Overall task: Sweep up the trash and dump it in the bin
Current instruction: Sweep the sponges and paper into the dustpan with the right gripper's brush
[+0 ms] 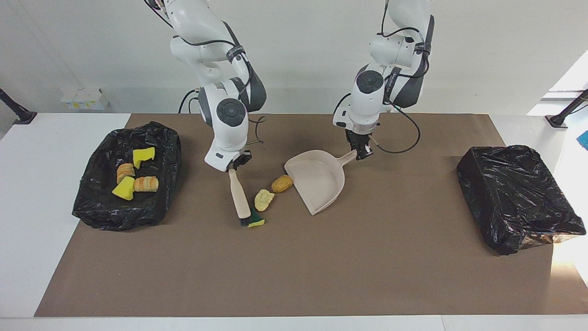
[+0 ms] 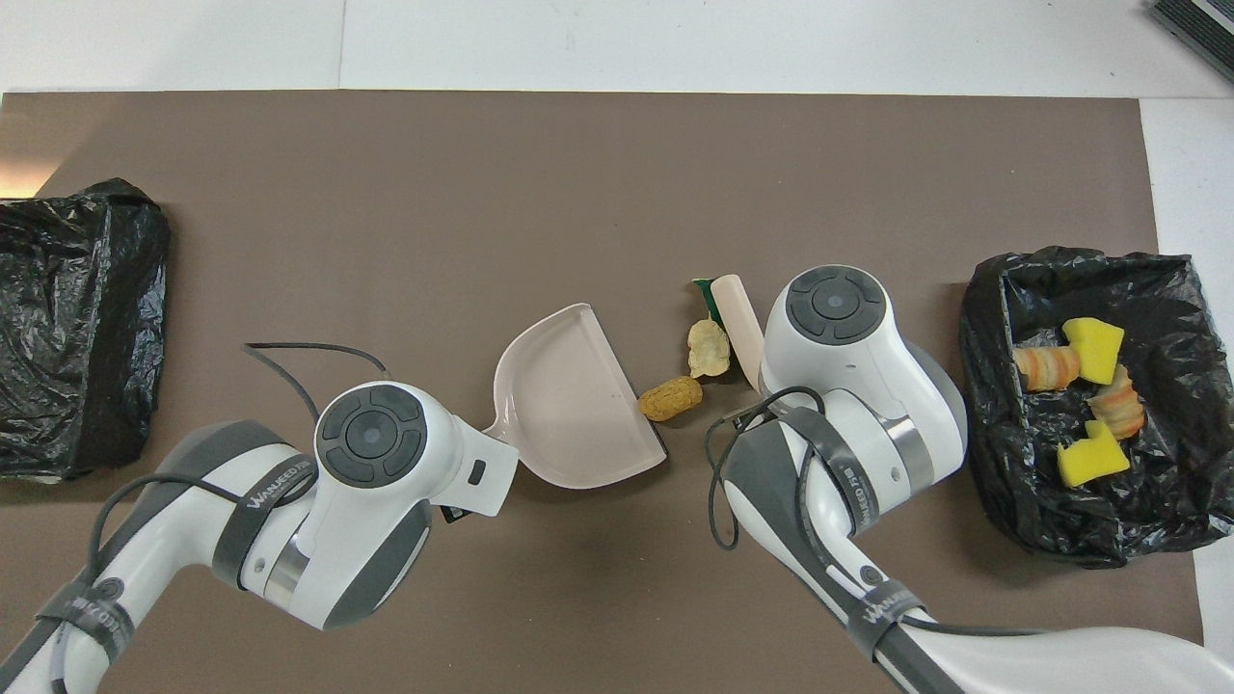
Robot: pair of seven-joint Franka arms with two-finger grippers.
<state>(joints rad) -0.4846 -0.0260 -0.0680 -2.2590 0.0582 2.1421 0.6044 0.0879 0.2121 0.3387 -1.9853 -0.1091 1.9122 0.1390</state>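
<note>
The right gripper (image 1: 235, 164) was clamped on the handle of a beige hand brush (image 1: 240, 198), whose black bristles pressed against a green-topped sponge (image 1: 256, 223) near the middle of the brown mat (image 1: 294, 276). A pale, crumpled scrap (image 1: 263, 200) lay just beside the brush, nearer to the robots than the sponge, and a golden-brown chunk (image 1: 281, 184) touched the open lip of a beige dustpan (image 1: 318, 180). The left gripper (image 1: 362, 153) was closed on the dustpan's handle, the pan resting on the mat with its mouth turned toward the three scraps.

At the mat's edge toward the right arm's end of the table, an open bin lined with a black bag (image 1: 126, 177) held four more pieces of trash (image 1: 135, 177): two bright yellow sponge bits and two tan, bread-like rolls. A second black-bagged bin (image 1: 517, 195) stood at the mat's edge toward the left arm's end.
</note>
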